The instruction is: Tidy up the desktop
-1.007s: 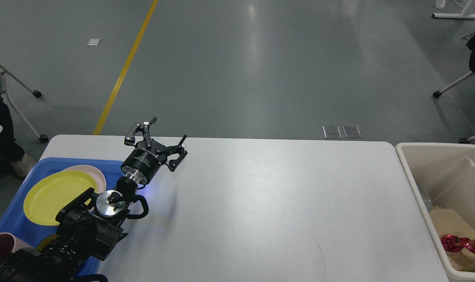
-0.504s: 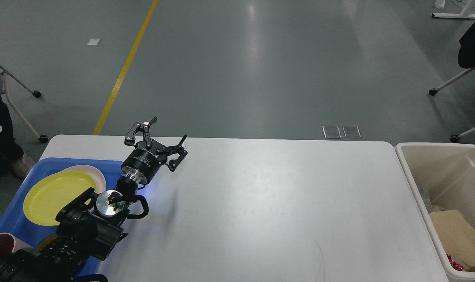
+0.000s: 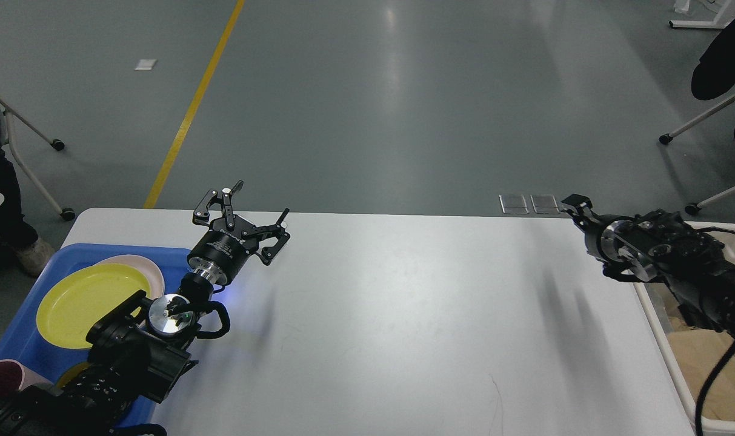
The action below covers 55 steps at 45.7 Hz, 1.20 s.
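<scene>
The desktop [image 3: 403,315] is a large white tabletop with rounded corners, and its middle is bare. My left gripper [image 3: 263,197] is open and empty. It hovers over the far left part of the desktop, just right of the blue tray [image 3: 82,252]. My right arm comes in from the right above the beige bin [image 3: 681,381]. Its gripper [image 3: 576,204] is over the desktop's far right corner, seen small and end-on, so its fingers cannot be told apart.
The blue tray holds a yellow plate [image 3: 88,300] stacked on a pink plate [image 3: 154,270], with a dark pink cup [image 3: 0,378] at the front. The bin holds brown cardboard [image 3: 718,375]. Chair legs on castors stand on the grey floor beyond both far corners.
My right arm has come into view from the right, over the bin, up to the table's far right corner. The brown cardboard now hides the red shiny item in the bin. My left arm has not moved.
</scene>
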Available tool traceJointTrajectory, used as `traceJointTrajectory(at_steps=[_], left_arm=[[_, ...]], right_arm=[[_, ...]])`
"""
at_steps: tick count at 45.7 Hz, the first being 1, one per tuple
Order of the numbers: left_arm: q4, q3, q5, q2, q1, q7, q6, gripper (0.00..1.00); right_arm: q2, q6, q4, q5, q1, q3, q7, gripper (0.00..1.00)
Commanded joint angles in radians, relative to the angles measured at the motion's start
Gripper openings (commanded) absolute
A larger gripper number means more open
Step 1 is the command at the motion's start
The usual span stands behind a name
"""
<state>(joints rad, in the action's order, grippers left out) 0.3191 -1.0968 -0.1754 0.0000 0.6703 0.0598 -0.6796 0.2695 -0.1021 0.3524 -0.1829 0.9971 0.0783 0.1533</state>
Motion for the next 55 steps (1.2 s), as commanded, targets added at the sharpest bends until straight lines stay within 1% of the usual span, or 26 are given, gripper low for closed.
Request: traceJointTrajectory(at_steps=[1,6,10,16,26,34,42,48,55], left_arm=[[0.0,0.0,-0.001,0.0,0.0,0.0,0.0,0.97],[0.0,0.0,0.001,0.0,0.0,0.0,0.0,0.97],[0.0,0.0,0.0,0.0,0.0,0.0,0.0,0.97],[0.0,0.0,-0.001,0.0,0.0,0.0,0.0,0.97],[0.0,0.0,-0.001,0.0,0.0,0.0,0.0,0.97],[0.0,0.0,0.001,0.0,0.0,0.0,0.0,0.97],[0.0,0.0,0.0,0.0,0.0,0.0,0.0,0.97],[0.0,0.0,-0.001,0.0,0.0,0.0,0.0,0.97],[0.0,0.0,0.001,0.0,0.0,0.0,0.0,0.97]], right_arm=[[-0.041,-0.004,0.046,0.0,-0.017,-0.238,0.0,1.0],[-0.113,-0.018,0.068,0.002,-0.048,-0.408,0.0,1.0],[-0.163,-0.027,0.066,0.002,-0.066,-0.585,0.0,1.0],[-0.211,-0.039,0.063,0.002,-0.072,-0.771,0.0,1.0],[-0.231,-0.087,0.065,0.003,-0.081,-0.988,0.0,1.0],[-0.228,-0.159,0.066,0.02,-0.159,-1.166,0.0,1.0],[-0.219,-0.249,0.066,0.157,-0.221,-1.232,0.0,1.0],[-0.219,-0.258,0.062,0.227,-0.227,-1.246,-0.005,1.0],[-0.219,-0.268,0.062,0.24,-0.242,-1.267,-0.031,1.0]])
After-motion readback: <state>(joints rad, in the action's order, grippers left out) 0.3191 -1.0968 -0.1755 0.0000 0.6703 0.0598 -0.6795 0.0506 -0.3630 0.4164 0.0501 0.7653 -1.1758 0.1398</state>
